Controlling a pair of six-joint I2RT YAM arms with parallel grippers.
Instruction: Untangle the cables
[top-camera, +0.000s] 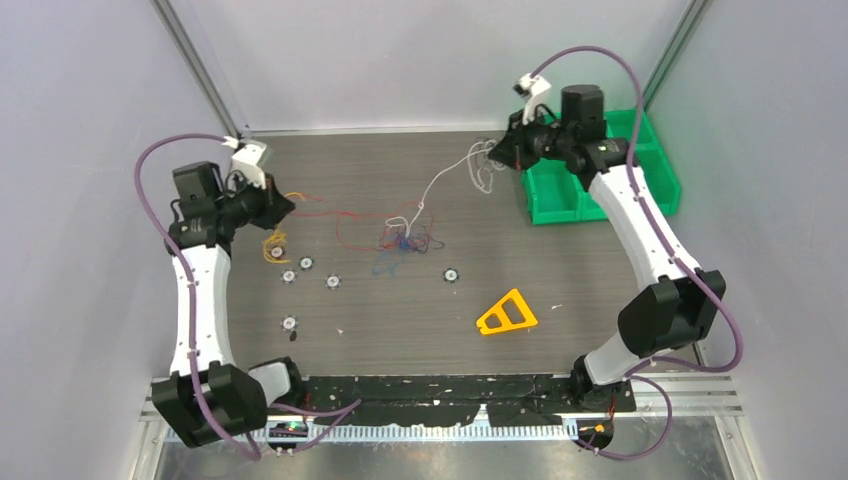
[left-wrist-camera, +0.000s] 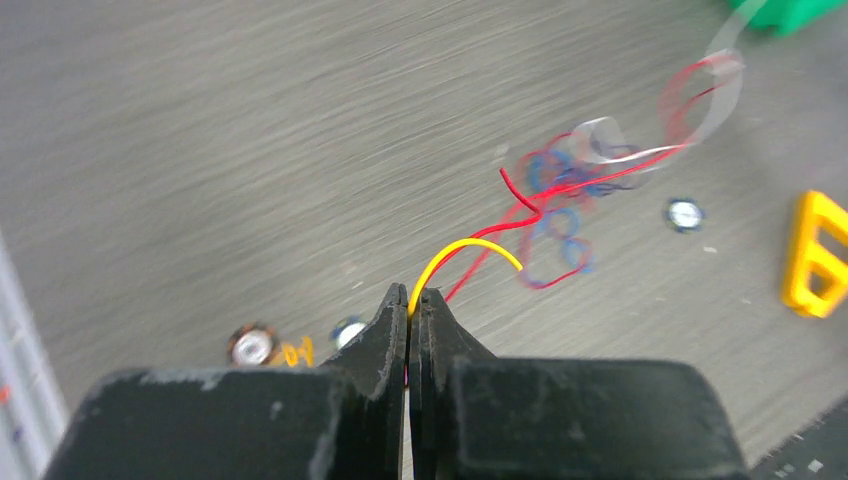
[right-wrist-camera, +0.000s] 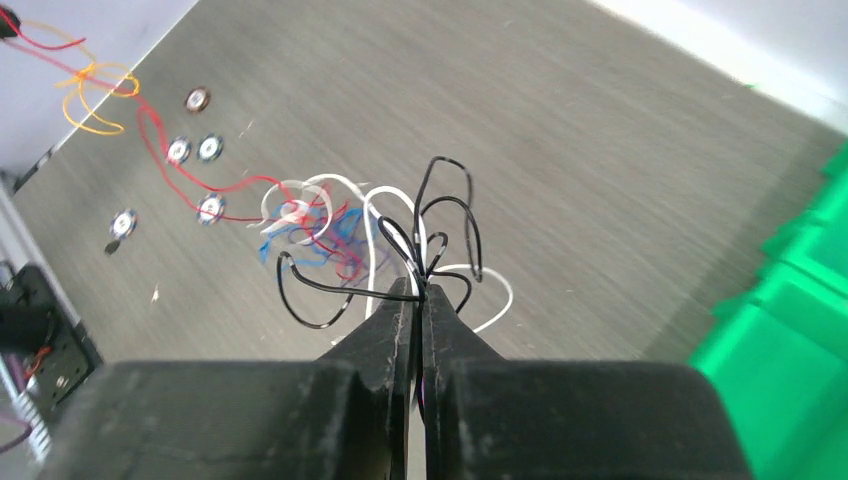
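— Yellow cable (left-wrist-camera: 468, 242) comes straight out from between the left fingers (left-wrist-camera: 398, 312), which are pressed together on it. It arcs up from the tips and bends over to their right.

— And the red cable (left-wrist-camera: 535, 208)?

— It leaves from just beside those same tips and runs ahead and to the right into the knot of cables (top-camera: 405, 240). A speck of red shows in the slit between the fingers, but whether the red one is pinched too cannot be told.

— What do the right fingers (right-wrist-camera: 405, 300) hold?

— They are closed on the black cable (right-wrist-camera: 405, 250). Its loops fan out just above the tips, and one curls off to their left. The white cable (right-wrist-camera: 370, 245) loops close behind the black one. Whether it is gripped as well cannot be told.

— Where does the knot sit from that side?

— Ahead and to the left of the right fingers. The blue cable (right-wrist-camera: 343, 225) curls there in small loops, mixed with red and white.

— And seen from above?

— The knot lies on the table (top-camera: 400, 330) between the two pairs of fingers. White strands lead from it towards the right fingers and red ones towards the left.

— What else is near?

— A green bin (right-wrist-camera: 790, 350) is just to the right of the right fingers. Small round discs (top-camera: 451, 274) are scattered between the left fingers and the knot, and an orange triangular piece (top-camera: 507, 313) lies well apart from both pairs.
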